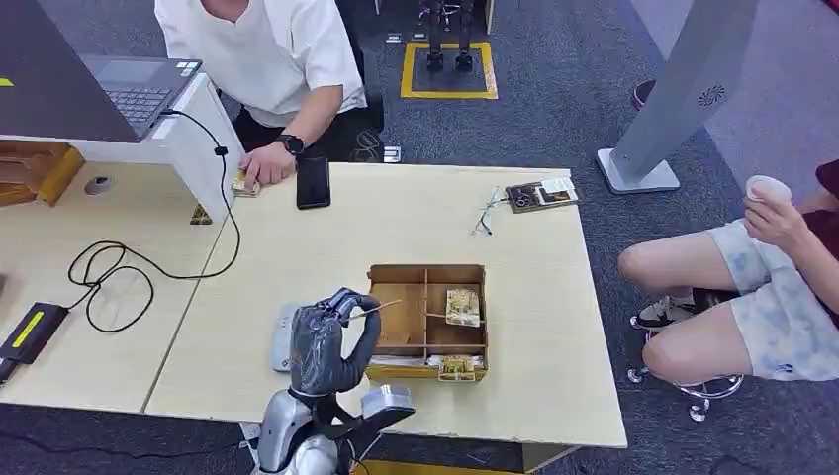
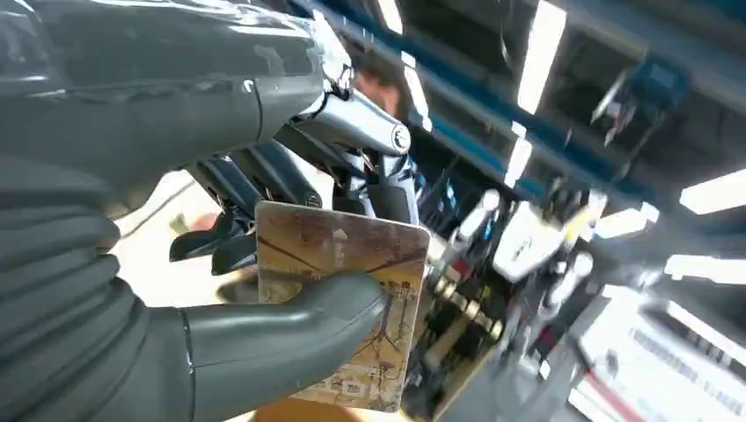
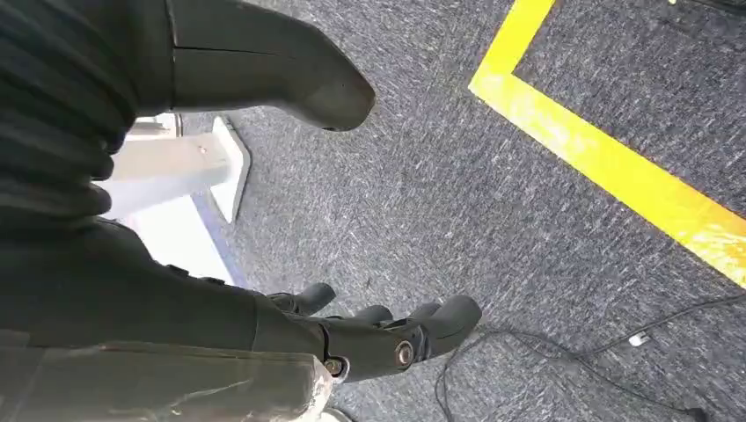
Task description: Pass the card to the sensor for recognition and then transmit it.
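Note:
My left hand (image 1: 326, 341) is raised above the table's near edge, just left of the cardboard box (image 1: 427, 277). It pinches a brown and tan card (image 2: 352, 290) between thumb and fingers; in the head view the card (image 1: 371, 311) shows edge-on as a thin line. A flat grey sensor pad (image 1: 284, 338) lies on the table, partly hidden behind the hand. More cards lie in the box (image 1: 462, 306) and on its front edge (image 1: 456, 368). My right hand (image 3: 352, 338) hangs over the carpet, fingers apart, holding nothing.
A person in a white shirt sits at the far side, one hand by a phone (image 1: 313, 182). Another person sits at the right with a cup (image 1: 767, 188). A laptop (image 1: 119, 89), cables (image 1: 119, 272) and a small board (image 1: 540, 194) lie on the tables.

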{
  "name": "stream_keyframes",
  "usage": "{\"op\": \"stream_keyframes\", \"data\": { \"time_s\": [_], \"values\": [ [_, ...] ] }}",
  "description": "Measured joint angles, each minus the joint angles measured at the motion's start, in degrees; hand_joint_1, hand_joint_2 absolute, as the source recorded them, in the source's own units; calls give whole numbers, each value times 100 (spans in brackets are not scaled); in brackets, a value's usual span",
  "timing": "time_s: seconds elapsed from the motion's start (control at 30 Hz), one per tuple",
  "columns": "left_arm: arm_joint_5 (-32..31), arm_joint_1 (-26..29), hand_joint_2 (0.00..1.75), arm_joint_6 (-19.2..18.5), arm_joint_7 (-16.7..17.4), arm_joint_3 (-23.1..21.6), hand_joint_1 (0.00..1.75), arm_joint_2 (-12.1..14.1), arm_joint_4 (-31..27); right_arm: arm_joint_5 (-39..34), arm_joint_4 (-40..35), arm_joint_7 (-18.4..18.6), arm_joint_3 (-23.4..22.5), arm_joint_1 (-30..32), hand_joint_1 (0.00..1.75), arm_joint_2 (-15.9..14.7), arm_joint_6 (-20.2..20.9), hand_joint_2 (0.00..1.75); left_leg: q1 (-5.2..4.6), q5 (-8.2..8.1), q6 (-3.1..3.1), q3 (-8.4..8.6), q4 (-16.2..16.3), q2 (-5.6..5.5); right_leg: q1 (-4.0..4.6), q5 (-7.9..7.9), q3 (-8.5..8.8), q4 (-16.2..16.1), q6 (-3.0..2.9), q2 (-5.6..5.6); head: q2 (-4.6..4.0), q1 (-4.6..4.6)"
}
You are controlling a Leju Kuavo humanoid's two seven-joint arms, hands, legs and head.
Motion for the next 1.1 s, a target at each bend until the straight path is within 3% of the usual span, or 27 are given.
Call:
{"op": "stream_keyframes", "data": {
  "time_s": [0.27, 0.47, 0.57, 0.7, 0.8, 0.93, 1.1],
  "values": [
    [472, 3, 175, -2, -321, 500, 175, -79, -520, 4, 2, 4, 13, 20, 0, 0, -74, 175, 1, 2, -3, 1, -1, 0, 1, 0, -1, 2, -2, 1, 0, 2],
    [463, -23, 175, -7, -236, 653, 175, -92, -592, 31, 2, 13, 57, 19, 0, 0, -77, 175, -1, 2, -3, 1, 0, 1, 0, 0, -1, 1, -1, 1, 0, 0],
    [220, -116, 175, -7, 18, 706, 175, -94, -583, 37, 2, 28, 92, 18, 0, 0, -77, 175, -1, 2, -2, 0, 0, -1, 0, 1, -1, 1, -1, 0, 0, 2],
    [-474, -459, 175, -7, 669, 871, 175, -90, -441, 37, 0, 24, 140, 13, 0, 0, -85, 175, -1, 4, -2, 0, 0, -1, 0, 4, 0, 1, -2, 0, 0, 0],
    [-712, -629, 175, -7, 871, 963, 175, -87, -330, 39, 0, 22, 146, 12, 0, 0, -85, 175, 0, 4, -2, 0, 0, 0, 0, 3, 0, 2, -2, 0, 0, 0],
    [-1207, -900, 175, -7, 1511, 1042, 175, -13, -76, 37, 0, 24, 157, 4, 0, 0, -81, 175, 0, 4, -2, 0, 0, -1, 0, 3, 0, 2, -2, 0, 0, 2],
    [-1235, -1251, 175, -7, 2044, 1079, 175, 158, 366, 33, 0, 24, 160, 4, 0, 0, -74, 175, 1, 4, -2, 0, 0, -1, 0, 3, 0, 2, -2, 0, 0, 0]
  ]
}}
